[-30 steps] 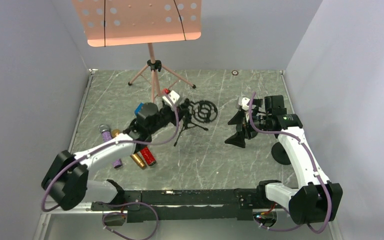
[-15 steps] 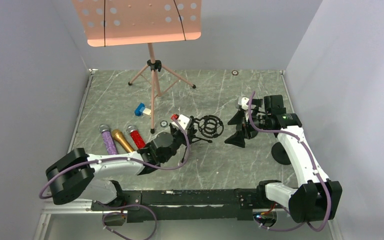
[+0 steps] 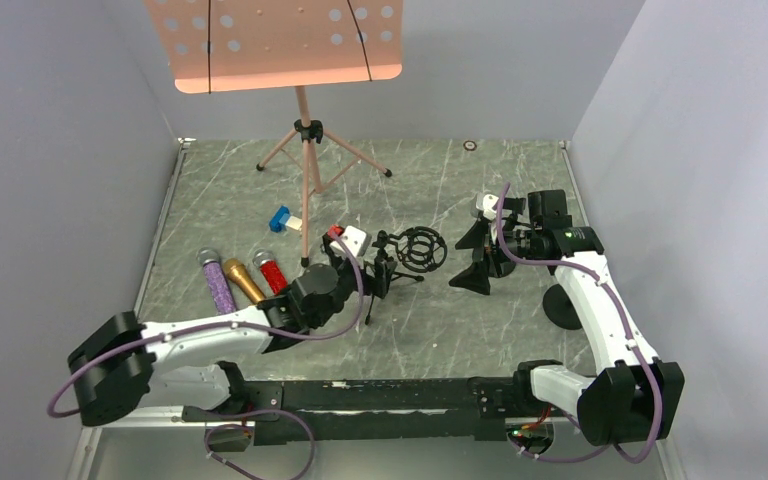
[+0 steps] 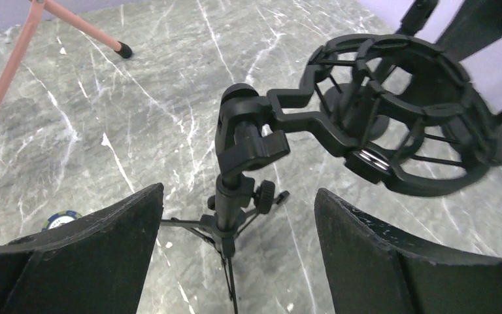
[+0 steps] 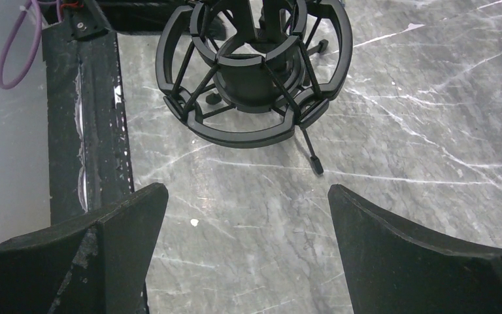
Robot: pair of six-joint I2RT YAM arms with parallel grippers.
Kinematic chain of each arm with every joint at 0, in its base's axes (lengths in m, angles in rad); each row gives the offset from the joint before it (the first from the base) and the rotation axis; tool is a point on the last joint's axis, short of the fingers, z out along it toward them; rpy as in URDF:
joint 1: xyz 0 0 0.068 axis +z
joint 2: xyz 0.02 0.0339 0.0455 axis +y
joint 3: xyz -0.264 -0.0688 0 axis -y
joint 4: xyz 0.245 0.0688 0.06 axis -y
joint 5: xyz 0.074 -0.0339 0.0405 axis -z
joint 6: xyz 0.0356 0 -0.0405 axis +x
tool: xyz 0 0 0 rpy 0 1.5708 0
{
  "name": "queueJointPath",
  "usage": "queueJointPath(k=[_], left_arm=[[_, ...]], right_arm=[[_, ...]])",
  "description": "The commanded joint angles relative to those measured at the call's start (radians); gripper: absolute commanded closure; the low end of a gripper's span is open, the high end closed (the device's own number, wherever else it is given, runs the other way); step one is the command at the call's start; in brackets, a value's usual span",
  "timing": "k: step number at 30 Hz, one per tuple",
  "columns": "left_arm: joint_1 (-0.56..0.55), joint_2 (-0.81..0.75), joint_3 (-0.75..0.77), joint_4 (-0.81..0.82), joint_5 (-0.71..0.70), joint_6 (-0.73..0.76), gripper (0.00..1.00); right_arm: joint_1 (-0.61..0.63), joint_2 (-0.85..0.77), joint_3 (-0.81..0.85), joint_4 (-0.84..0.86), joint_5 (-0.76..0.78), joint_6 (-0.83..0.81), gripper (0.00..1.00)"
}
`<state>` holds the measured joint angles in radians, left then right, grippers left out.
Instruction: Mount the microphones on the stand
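Three microphones lie side by side on the table's left: purple, gold and red. The stand, a small black tripod with a ring-shaped shock mount, is upright at mid-table. My left gripper is open, its fingers on either side of the stand's pole without touching it. The shock mount juts out to the right above the fingers. My right gripper stands open and holds nothing, just right of the mount.
A pink music stand rises at the back on its tripod, with one leg near my left gripper. A small blue-and-white block lies behind the microphones. A black disc sits at the right. A small round chip lies near the left finger.
The left arm moved the stand a little toward the front, and its gripper has gone from shut to open around the pole. The right arm has not moved.
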<state>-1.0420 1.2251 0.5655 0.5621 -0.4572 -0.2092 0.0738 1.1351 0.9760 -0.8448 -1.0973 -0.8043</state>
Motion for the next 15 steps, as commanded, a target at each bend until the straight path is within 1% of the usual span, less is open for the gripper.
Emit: queueJointPath(k=[1,3,4,5,8,10,13,15], left_arm=[[-0.001,-0.125,0.038,-0.223,0.101,-0.068,0.09],[-0.001,-0.182,0.037,-0.328,0.120,-0.080,0.07],[-0.001,-0.216,0.032,-0.375,0.122,-0.086,0.02],[0.000,-0.252,0.021,-0.425,0.120,-0.095,0.01],[0.033,-0.383,-0.019,-0.521,0.118,-0.162,0.01],[0.123,-0.463,-0.039,-0.590,0.184,-0.226,0.01],[0.344,-0.573,-0.086,-0.667,0.334,-0.333,0.01],[0.486,-0.628,-0.118,-0.710,0.385,-0.399,0.01]], right_arm=[[0.004,-0.007,0.010,0.016,-0.006,-0.030,0.00],[0.003,-0.009,0.007,0.016,-0.001,-0.032,0.00],[0.004,-0.010,0.007,0.015,-0.001,-0.033,0.00],[0.003,-0.010,0.009,0.014,-0.001,-0.035,0.00],[0.003,-0.003,0.013,0.007,0.000,-0.039,0.00],[0.004,-0.001,0.012,0.008,0.003,-0.039,0.00],[0.004,0.001,0.010,0.013,0.005,-0.034,0.00],[0.004,0.002,0.010,0.016,0.006,-0.031,0.00]])
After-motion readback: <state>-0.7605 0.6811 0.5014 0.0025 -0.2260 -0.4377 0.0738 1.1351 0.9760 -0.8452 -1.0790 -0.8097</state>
